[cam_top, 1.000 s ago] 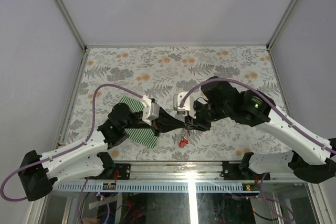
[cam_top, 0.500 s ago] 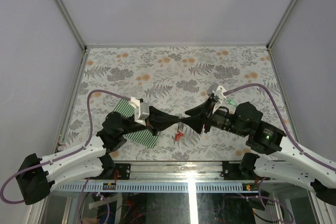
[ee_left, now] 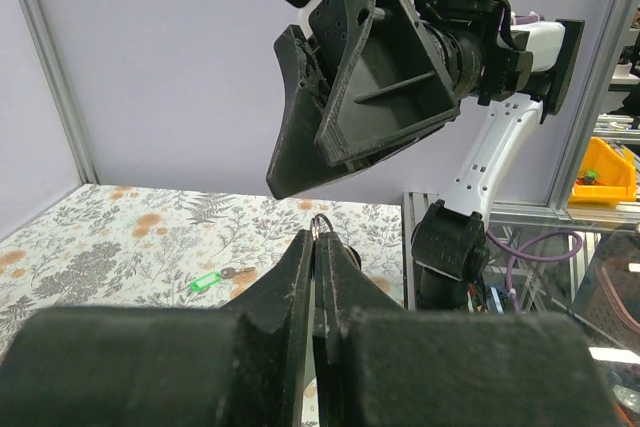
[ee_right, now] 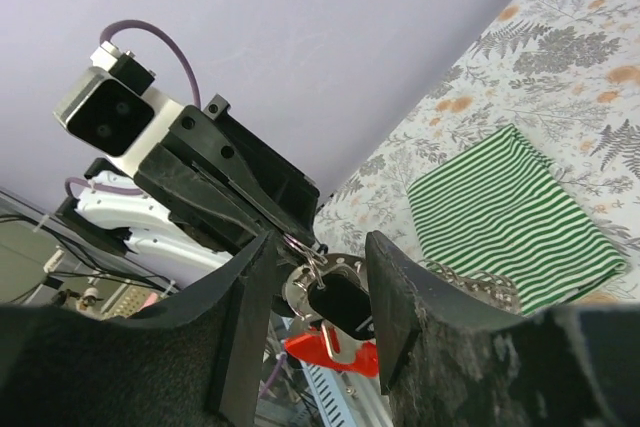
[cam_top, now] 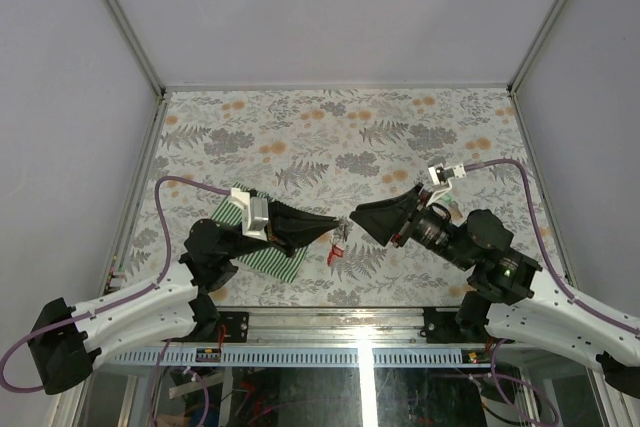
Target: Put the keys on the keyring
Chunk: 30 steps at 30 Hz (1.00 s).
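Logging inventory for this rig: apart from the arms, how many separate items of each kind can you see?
Striped cloth: 1
Keyring with red tag: 1
Green-tagged key: 1
Total: 3

We are stretching our left arm [cam_top: 140,305] inward, with our left gripper [cam_top: 333,231] lying nearly level and its fingers [ee_left: 296,272] pressing flat together, pinching the keyring [ee_right: 316,345] at their very tips. We are aiming our right arm [cam_top: 560,309] back at it, right gripper [cam_top: 353,219] tip to tip with the left. Its fingers [ee_right: 250,297] are standing apart, framing the left fingertips.
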Motion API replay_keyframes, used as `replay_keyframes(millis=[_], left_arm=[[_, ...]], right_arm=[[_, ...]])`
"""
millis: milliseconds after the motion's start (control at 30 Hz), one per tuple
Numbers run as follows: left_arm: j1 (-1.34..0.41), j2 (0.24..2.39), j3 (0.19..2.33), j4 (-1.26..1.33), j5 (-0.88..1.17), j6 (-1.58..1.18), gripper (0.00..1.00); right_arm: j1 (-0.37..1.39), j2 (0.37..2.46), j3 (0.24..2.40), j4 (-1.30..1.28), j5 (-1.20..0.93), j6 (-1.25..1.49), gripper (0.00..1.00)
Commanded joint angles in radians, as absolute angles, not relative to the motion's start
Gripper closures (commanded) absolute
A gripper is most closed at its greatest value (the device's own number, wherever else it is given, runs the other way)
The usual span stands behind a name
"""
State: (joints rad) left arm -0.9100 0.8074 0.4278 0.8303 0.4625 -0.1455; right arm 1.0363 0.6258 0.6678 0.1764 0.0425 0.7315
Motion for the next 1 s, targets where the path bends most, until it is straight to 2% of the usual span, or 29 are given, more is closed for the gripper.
replay_keyframes(millis=[0,367,967], left_arm=[[-0.915,0.799,0.425,0.938,0.447,-0.151,1.00],[-0.914,0.790,0.430,0.936,0.445,-0.152,1.00],[-0.915,0.789,0.429,0.933,0.435,-0.145,1.00]], right_arm=[[1.041,0.640,0.669,0.285,0.044,0.798,0.53],[1.042,0.671,0.658,0.302,-0.016,0.819,0.57],[1.041,0.649,0.641,0.301,-0.039,0.834,0.79]])
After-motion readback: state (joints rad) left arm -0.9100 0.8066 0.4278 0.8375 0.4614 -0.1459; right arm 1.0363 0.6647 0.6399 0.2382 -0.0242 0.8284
